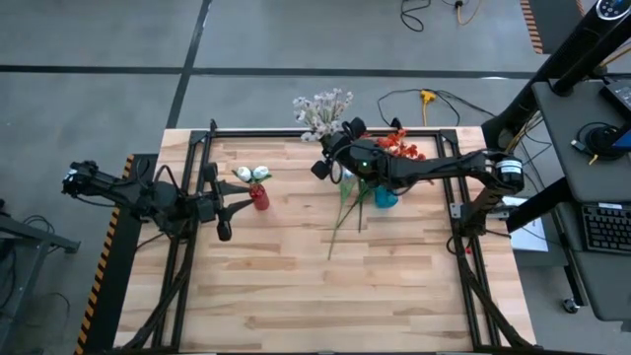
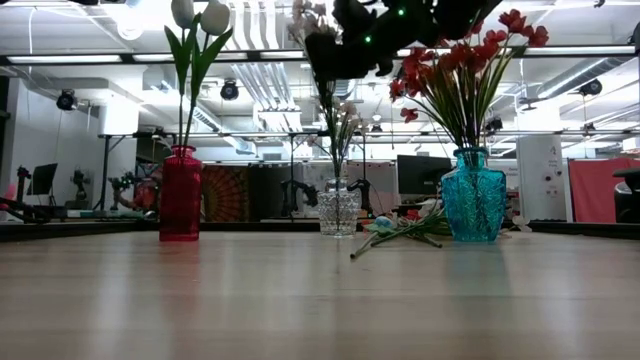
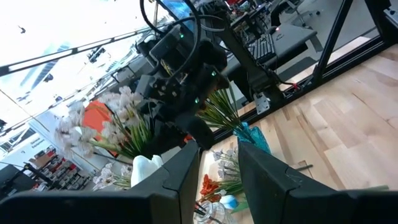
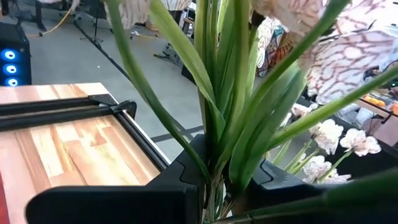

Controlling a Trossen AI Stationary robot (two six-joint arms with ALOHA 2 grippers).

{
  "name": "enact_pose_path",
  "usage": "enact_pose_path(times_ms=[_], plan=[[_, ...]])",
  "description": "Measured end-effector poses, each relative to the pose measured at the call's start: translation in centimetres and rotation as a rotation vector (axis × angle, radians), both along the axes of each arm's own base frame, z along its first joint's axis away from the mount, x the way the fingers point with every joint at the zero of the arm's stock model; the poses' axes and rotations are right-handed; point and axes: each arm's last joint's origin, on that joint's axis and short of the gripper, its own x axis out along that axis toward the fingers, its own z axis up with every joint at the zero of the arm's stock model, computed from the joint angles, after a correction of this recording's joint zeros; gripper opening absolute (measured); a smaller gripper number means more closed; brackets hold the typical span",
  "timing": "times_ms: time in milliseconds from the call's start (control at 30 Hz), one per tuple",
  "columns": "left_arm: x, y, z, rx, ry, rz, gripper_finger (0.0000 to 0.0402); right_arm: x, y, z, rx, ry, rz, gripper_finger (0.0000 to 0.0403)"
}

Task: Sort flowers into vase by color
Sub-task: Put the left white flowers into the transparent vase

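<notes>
The right pincer point(image 1: 333, 158) is hanging above the clear glass vase point(image 2: 338, 212), clenched on the green stalks of a pale pink-white spray point(image 1: 322, 108). In the right wrist view the stalks point(image 4: 217, 93) are passing straight between the two dark fingers point(image 4: 186, 168), and the blossoms point(image 4: 348, 56) are spreading beyond them. The bunch is being held upright over the clear vase, probably so that the stalks can go down into its narrow mouth; I cannot tell if their ends are already inside.

Seen from the clear vase, the blue vase point(image 2: 473, 196) is standing just beside it on the right arm's side, and it is already carrying the orange-red blooms point(image 2: 465, 55). The red vase point(image 2: 180, 193) is standing well apart on the left arm's side, with two white tulip buds point(image 2: 198, 15) in it. So each colour is getting its own vase.

Some loose flowers point(image 1: 347, 209) are lying on the wooden counter point(image 1: 296, 286) between the clear vase and the blue vase, with their stalks pointing toward the counter's middle. I judge they are waiting to be sorted, so the task is not finished.

The left pincer point(image 1: 225, 209) is waiting just beside the red vase, far from the clear one. Its fingers point(image 3: 180, 180) are standing a little apart and are grasping nothing, so it is released.
</notes>
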Motion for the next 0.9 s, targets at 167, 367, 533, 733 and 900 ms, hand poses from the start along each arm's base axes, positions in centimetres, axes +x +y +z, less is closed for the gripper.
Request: enact_pose_path(times_ms=[167,367,533,733,900], plan=[[0.03,-0.01,-0.04,0.0,0.001,0.0,0.0097,0.0,0.0,0.11,0.0,-0.007,-0.003,0.0038],[0.03,-0.01,-0.05,0.0,0.002,0.0,0.0097,-0.01,0.0,0.11,0.01,-0.015,-0.004,0.0038],[0.03,-0.01,-0.05,0.0,0.002,0.0,0.0097,-0.02,0.0,0.0,0.027,-0.018,-0.006,0.0038],[0.03,-0.01,-0.05,0.001,0.002,0.0,0.0097,-0.07,0.01,-0.1,0.036,-0.008,-0.008,0.0038],[0.03,-0.01,-0.05,0.0,0.002,0.0,0.0097,-0.1,0.01,-0.31,0.045,0.011,-0.01,0.0038]])
